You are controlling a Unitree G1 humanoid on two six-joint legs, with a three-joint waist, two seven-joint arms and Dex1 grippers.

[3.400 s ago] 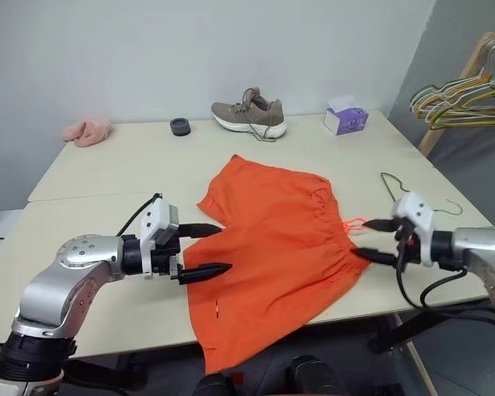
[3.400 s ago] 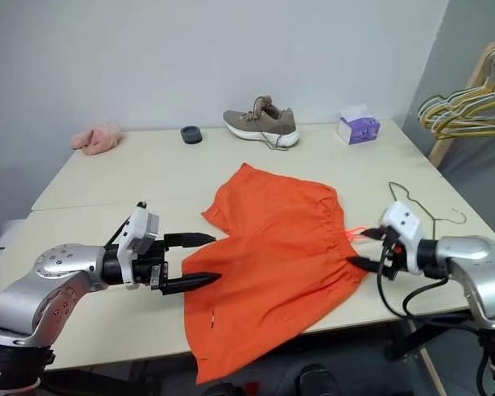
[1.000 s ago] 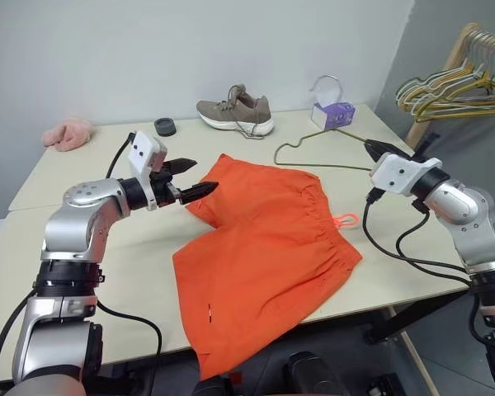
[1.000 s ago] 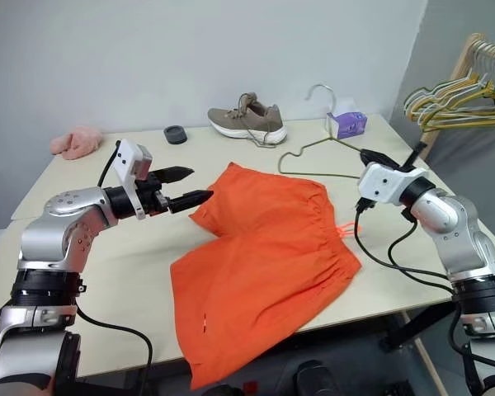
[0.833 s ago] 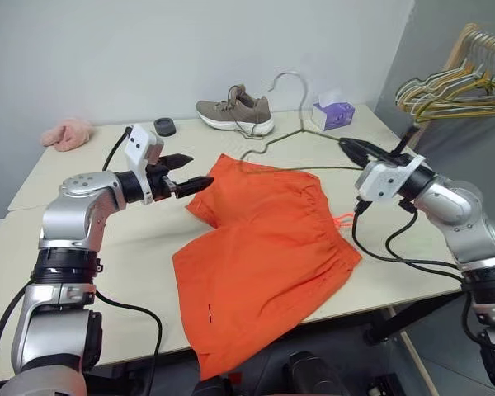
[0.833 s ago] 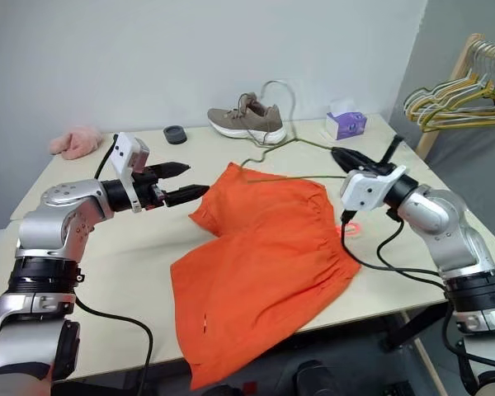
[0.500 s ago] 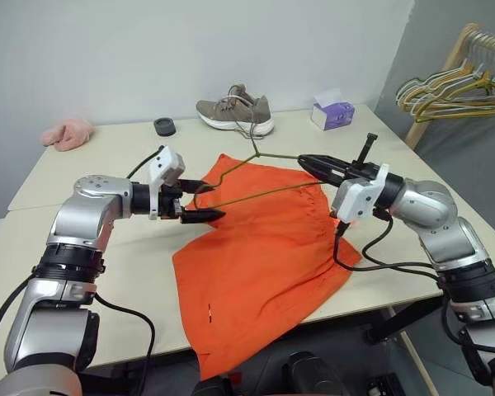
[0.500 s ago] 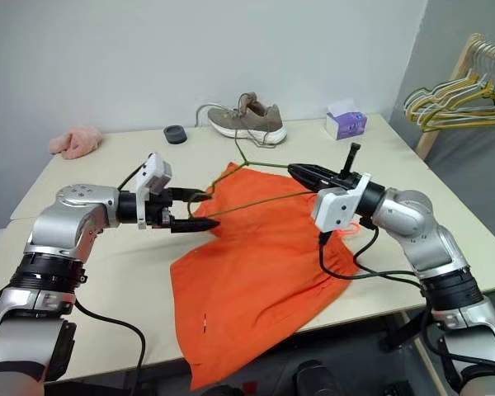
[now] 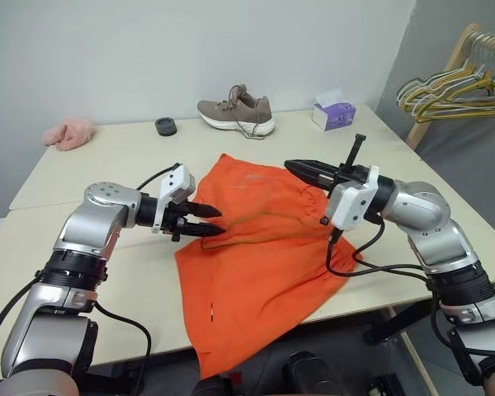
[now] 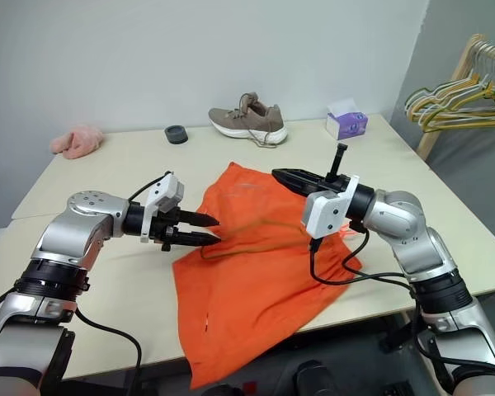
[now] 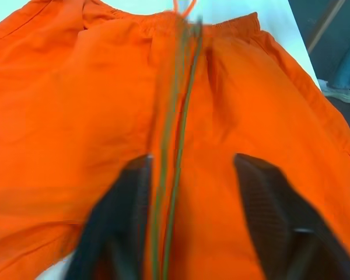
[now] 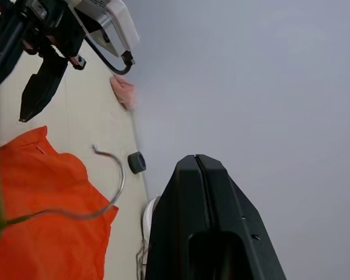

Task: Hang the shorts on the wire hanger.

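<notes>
The wire hanger (image 11: 178,134) is off the desk and hangs low over the shorts (image 9: 264,247), a thin olive-grey line running across the orange fabric between the two arms; its curved hook (image 12: 114,175) shows in the right wrist view, reaching past the far leg hem. The shorts lie flat and spread on the desk (image 9: 82,181), waistband toward the robot's right with the drawstring loop at that edge, and the near leg drooping over the front edge. The right end effector (image 9: 301,169) is pressed together, and it is empty, with the hanger below, clear of its fingertips. The left end effector (image 9: 208,223) has its fingers (image 11: 125,216) part-spread on either side of the wire in the left wrist view; whether they touch the wire I cannot tell. Judging by this, the hanger has been fetched and brought over the garment, but nothing is threaded yet: no part of the shorts drapes over the wire, so the hanging itself remains. A shoe (image 9: 235,110), a tissue box (image 9: 332,114), a pink fluffy cloth (image 9: 68,132) and a small dark ring (image 9: 165,125) sit along the far edge, well clear.
</notes>
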